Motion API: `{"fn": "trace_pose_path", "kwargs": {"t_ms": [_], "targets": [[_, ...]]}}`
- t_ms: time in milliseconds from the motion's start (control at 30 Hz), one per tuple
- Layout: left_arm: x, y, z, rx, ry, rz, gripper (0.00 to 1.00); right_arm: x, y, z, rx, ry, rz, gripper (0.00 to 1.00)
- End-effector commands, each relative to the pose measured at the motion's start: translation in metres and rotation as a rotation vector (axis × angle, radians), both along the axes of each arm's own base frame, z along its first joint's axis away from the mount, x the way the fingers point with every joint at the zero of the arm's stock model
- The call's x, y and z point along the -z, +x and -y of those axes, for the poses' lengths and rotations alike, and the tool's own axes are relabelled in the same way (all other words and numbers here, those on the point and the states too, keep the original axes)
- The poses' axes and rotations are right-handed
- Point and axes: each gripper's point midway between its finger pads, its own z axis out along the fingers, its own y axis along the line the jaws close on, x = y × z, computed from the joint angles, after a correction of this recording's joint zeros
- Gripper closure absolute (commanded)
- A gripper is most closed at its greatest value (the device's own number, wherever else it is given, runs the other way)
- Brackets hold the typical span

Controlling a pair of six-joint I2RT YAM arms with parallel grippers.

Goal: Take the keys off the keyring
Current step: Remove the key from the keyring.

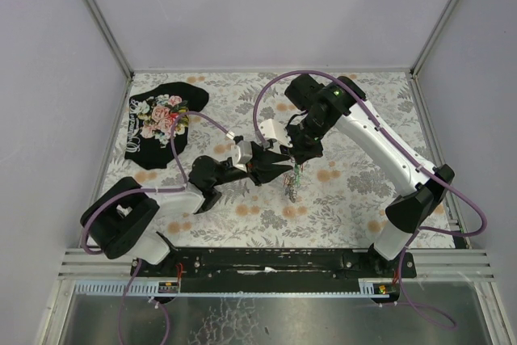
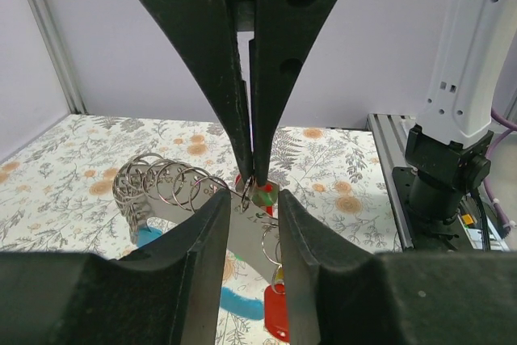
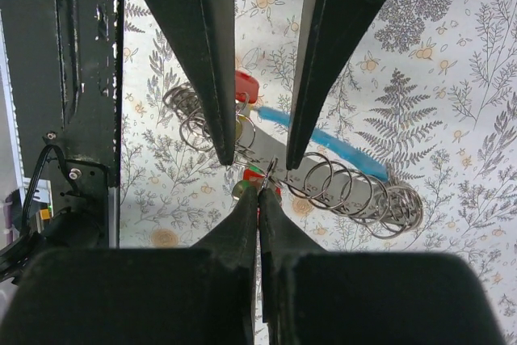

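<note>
At the near edge both arm bases sit on a black rail. The left arm runs low from the near-left corner towards the middle of the floral-patterned surface (image 1: 355,191), its wrist roughly level. The right arm climbs from the near-right corner, leans far over to an elbow at the back, then bends down so its fingers point at the centre.

The left gripper (image 2: 253,199) has its fingers apart, one on either side of the keyring (image 2: 161,183). Whether they touch it, I cannot tell. The right gripper (image 3: 259,191) comes down to it steeply from above, with fingers pressed together and clamped on a thin ring of the keyring just beside a green key head. The keyring is lifted above the middle of the surface between the two grippers: a row of silvery rings, with a curved grey fob (image 2: 246,240) edged in light blue. The keys (image 2: 276,313) dangle under it, a red head lowest.

At the far left lies a black cloth (image 1: 190,98) with a flower print. Its white script is too small to read
</note>
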Motion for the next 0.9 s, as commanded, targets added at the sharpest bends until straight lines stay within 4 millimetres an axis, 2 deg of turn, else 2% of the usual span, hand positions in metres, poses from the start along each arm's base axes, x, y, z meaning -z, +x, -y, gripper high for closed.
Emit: {"fn": "trace_pose_path", "kwargs": {"t_ms": [0,200,367,533,733,867], "targets": [[-0.0208,0.0008,0.0016,-0.005,-0.065,0.061,0.71,-0.0173,-0.0054,-0.0082,-0.033,0.058,0.022,1.0],[-0.0162,0.0025,0.0039,-0.001,-0.054,0.055,0.72,-0.0202,-0.006,-0.0096,-0.035,0.069,0.024,1.0],[-0.0149,0.0012,0.007,0.021,-0.048,0.051,0.77,-0.019,-0.0067,-0.0102,-0.035,0.069,0.016,1.0],[-0.0149,0.0015,0.008,0.027,-0.048,0.048,0.78,-0.0183,-0.0073,-0.0104,-0.037,0.07,0.013,1.0],[-0.0146,-0.0023,0.0105,0.053,-0.041,0.049,0.89,-0.0183,-0.0081,-0.0116,-0.039,0.074,0.008,1.0],[-0.0123,-0.0029,0.0113,0.059,-0.032,0.047,0.91,-0.019,-0.0085,-0.0116,-0.039,0.076,0.008,1.0]]}}
